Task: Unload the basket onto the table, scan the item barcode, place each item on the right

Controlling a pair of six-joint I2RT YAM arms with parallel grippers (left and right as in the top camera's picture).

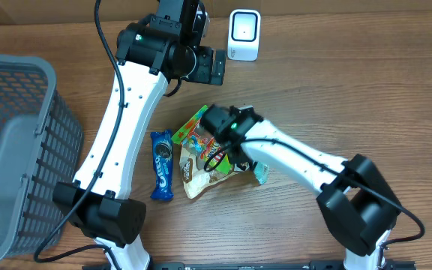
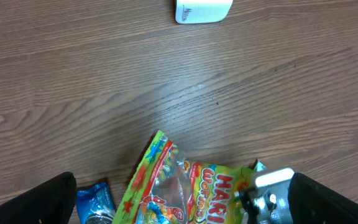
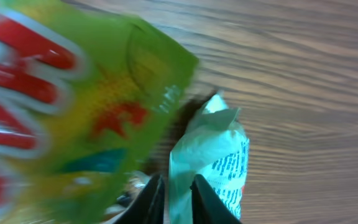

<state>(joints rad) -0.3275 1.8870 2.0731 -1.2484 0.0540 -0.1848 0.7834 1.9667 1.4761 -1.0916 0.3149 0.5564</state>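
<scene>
Overhead view: scanner point(image 1: 244, 34) stands at the far edge of the table point(image 1: 366, 82), facing the work area, so a barcode must be presented from the near side. Left gripper point(image 1: 217, 67) hangs just beside the scanner, jaws spread wide and holding nothing; judged to be posted there to receive an item. A heap of snack bags lies mid-table, with a gummy bag point(image 1: 196, 129) on top, an Oreo pack point(image 1: 161, 165) beside it to the left and a pale packet point(image 1: 259, 174) poking out at the right edge. Right arm point(image 1: 298, 154) reaches over the heap. Basket point(image 1: 13, 142) sits at the left, well apart from the heap. Left wrist view: both fingers show at the lower corners, far apart, with the gummy bag's top below them; the scanner is at the top edge. Right wrist view, blurred: right gripper point(image 3: 179, 198) has its fingers set close, the packet's crimped end between them and the gummy bag just to the left. Whether they pinch the packet or merely flank it cannot be told. Judgement: the packet is the item chosen, approached by its end seam because that part lies free of the heap. It is at the heap, well apart from the scanner, so the scan is not yet done.
</scene>
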